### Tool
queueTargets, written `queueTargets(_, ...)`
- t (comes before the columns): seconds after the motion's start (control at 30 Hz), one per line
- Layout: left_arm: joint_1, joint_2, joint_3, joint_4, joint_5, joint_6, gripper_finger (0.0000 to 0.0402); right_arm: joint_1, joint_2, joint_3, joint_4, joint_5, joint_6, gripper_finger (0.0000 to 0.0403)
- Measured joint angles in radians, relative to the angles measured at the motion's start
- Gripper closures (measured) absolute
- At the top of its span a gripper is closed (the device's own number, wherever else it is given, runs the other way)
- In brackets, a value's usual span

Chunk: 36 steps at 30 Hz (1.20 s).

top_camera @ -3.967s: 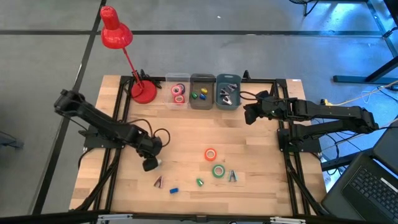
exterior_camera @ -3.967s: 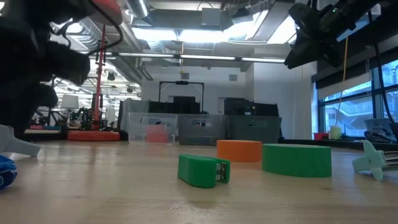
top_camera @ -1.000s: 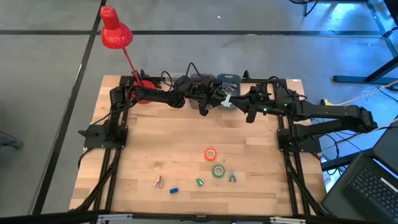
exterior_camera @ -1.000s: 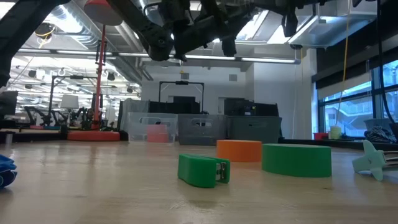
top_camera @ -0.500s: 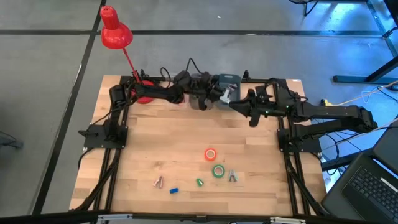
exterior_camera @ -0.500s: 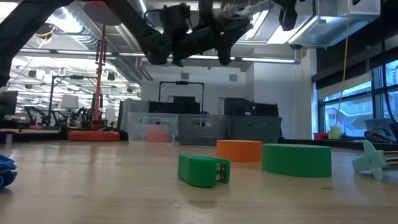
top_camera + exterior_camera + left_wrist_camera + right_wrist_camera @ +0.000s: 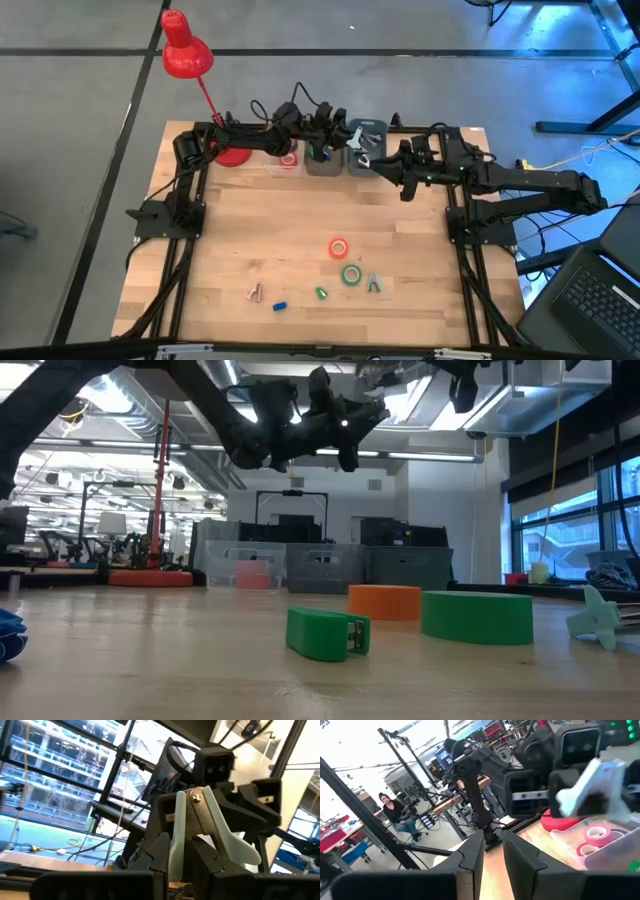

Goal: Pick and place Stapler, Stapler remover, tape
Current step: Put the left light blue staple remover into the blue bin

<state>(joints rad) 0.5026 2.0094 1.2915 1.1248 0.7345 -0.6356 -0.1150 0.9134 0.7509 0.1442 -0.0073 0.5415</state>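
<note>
At the far edge of the table (image 7: 240, 220), the left pincer (image 7: 352, 143) is held in the air above the row of three bins, clenched on a pale grey staple remover (image 7: 200, 832); in the left wrist view the claw-shaped piece is seen pinched upright between the two dark fingers (image 7: 161, 851). The right pincer (image 7: 385, 166) is poised just beside it, near the far right corner, facing the left one. Its fingers (image 7: 470, 851) are seen close together with a narrow gap and nothing between them.

The clear bin (image 7: 288, 150) holds pink tape rolls, the middle grey bin (image 7: 322, 160) holds small green and yellow blocks, and the bluish bin (image 7: 366, 128) holds grey claw pieces.

On the near half of the table, toward the right, an orange tape roll (image 7: 338, 247) lies flat, with a green tape roll (image 7: 351, 274) just nearer the front edge. Beside the green roll lies another grey staple remover (image 7: 373, 284), and a small green stapler (image 7: 321, 293) is near it. Farther left along the front edge are a small blue stapler (image 7: 280, 305) and a further staple remover (image 7: 255, 292).

A red desk lamp (image 7: 188, 55) stands at the far left corner. A seated person (image 7: 395, 812) is visible in the room beyond.
</note>
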Motion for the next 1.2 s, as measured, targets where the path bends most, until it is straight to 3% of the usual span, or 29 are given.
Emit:
queueTargets(0.33,-0.018,0.000,0.000,0.000,-0.012,0.009,0.0369,-0.001,0.000,0.000,-0.006,0.014,0.000,0.0327)
queueTargets(0.73,-0.083,0.000,0.002,-0.008,-0.150,0.124,0.0369,-0.001,0.010,0.000,-0.008,0.033,0.027,0.0327)
queueTargets(0.93,-0.113,0.000,0.068,-0.127,-0.185,0.172,0.0369,-0.001,0.019,0.000,-0.004,0.041,0.026,0.0327)
queueTargets(1.2,-0.137,-0.002,0.142,-0.257,-0.158,0.259,0.0369,-0.001,0.016,0.000,-0.006,0.041,-0.008,0.0327)
